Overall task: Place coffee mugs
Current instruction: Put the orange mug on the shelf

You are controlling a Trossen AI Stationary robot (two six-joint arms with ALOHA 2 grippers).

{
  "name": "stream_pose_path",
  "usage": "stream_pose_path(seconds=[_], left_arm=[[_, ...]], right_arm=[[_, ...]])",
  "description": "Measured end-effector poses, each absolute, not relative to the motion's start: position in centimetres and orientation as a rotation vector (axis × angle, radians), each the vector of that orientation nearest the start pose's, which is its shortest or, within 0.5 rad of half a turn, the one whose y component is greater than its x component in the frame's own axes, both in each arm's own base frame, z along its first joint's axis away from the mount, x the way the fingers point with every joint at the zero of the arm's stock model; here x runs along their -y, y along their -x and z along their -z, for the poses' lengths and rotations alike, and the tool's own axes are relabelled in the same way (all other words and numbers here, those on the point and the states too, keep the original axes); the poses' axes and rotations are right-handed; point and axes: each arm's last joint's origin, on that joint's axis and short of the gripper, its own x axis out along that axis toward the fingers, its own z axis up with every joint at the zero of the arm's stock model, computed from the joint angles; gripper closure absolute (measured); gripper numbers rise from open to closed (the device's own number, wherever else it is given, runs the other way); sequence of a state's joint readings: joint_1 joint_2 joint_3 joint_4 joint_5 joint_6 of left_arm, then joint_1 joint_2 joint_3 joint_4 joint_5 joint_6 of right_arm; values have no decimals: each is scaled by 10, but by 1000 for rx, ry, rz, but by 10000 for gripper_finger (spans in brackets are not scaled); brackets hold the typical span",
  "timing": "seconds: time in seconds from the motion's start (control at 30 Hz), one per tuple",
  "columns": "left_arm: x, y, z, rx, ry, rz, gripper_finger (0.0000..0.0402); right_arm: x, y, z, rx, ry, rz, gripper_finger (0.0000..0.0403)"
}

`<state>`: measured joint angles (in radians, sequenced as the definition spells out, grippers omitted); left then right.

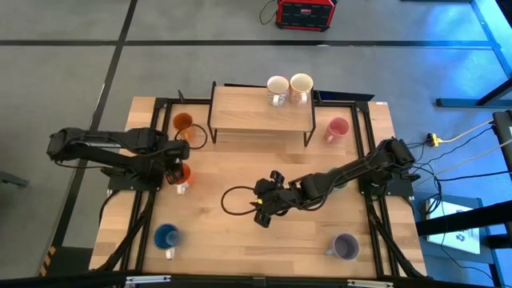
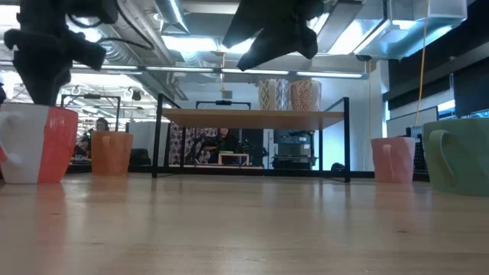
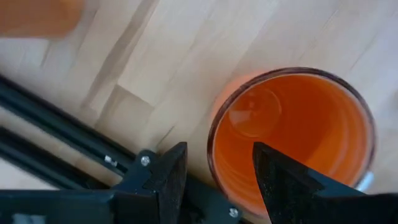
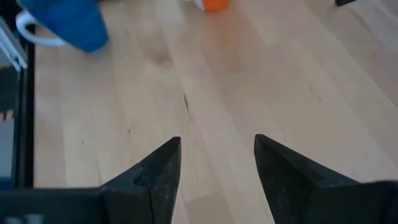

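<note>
A red-orange mug (image 1: 184, 178) stands upright on the table's left part, and its orange inside (image 3: 298, 130) shows from above. My left gripper (image 3: 214, 180) points down over it, open. One finger (image 3: 280, 177) is over the mug's hollow and the other (image 3: 165, 177) is outside its wall. My right gripper (image 4: 217, 168) hangs open above the bare wood at the table's middle (image 1: 260, 214), with nothing between its fingers. An amber mug (image 1: 183, 122), a pink mug (image 1: 337, 129), a blue mug (image 1: 166, 237) and a lavender mug (image 1: 345, 246) stand on the table.
A low wooden shelf (image 1: 260, 120) on black legs stands at the far middle, with two white mugs (image 1: 278, 88) (image 1: 301, 86) on top. A green mug (image 2: 458, 160) stands at the right. A black cable loop (image 1: 232, 200) lies beside my right gripper. Black frame rails (image 3: 56, 134) run along the table's left side.
</note>
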<state>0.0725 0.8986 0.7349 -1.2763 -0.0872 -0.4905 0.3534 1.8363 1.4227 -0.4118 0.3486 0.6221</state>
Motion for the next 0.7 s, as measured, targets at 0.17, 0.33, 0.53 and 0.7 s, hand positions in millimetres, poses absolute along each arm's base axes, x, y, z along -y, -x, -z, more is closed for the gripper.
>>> stream_pose_path(seconds=[0.17, 0.33, 0.53, 0.7], left_arm=[[-14, -127, -228, -1368, 337, -416, 224], [-15, -131, -213, -1436, 292, -367, 224], [-15, -138, -205, -1500, 287, -339, 237], [-15, -146, -201, -1492, 305, -320, 296]], right_arm=[[-131, -383, -244, -719, -317, 239, 212], [-133, -389, -231, -731, -313, 244, 212], [-134, -393, -222, -746, -325, 247, 212], [-135, -393, -222, -748, -280, 223, 212]])
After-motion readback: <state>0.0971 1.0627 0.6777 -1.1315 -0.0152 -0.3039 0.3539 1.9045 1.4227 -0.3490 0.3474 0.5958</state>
